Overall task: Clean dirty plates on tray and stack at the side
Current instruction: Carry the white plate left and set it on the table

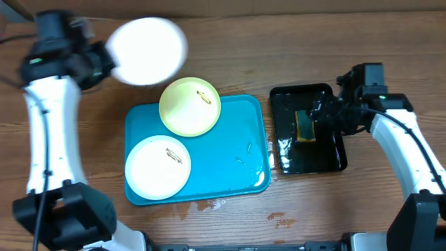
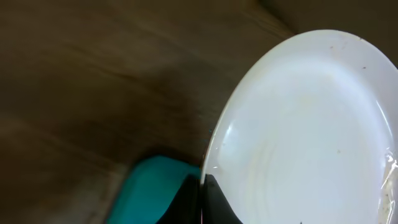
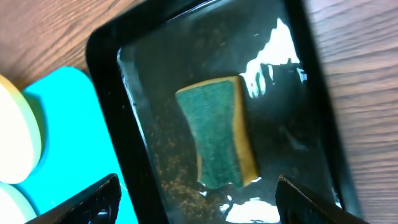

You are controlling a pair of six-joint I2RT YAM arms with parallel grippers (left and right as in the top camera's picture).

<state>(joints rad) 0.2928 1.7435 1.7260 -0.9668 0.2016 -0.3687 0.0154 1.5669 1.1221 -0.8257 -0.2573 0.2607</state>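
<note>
While the left gripper (image 1: 106, 61) pinches a white plate (image 1: 148, 50) aloft beyond the turquoise tray (image 1: 230, 157), where a yellow-green plate (image 1: 189, 106) and a second white plate (image 1: 157, 167) lie, the right gripper (image 1: 316, 120) hovers spread over the sponge (image 1: 304, 125).

The overhead camera looks down on the wooden table (image 1: 313, 42). The left wrist camera sits close against a round white plastic plate (image 2: 311, 137). The right wrist camera looks down closely into a glossy black rectangular tray (image 3: 286, 112). All three show the turquoise rectangular plastic tray (image 1: 230, 146).
</note>
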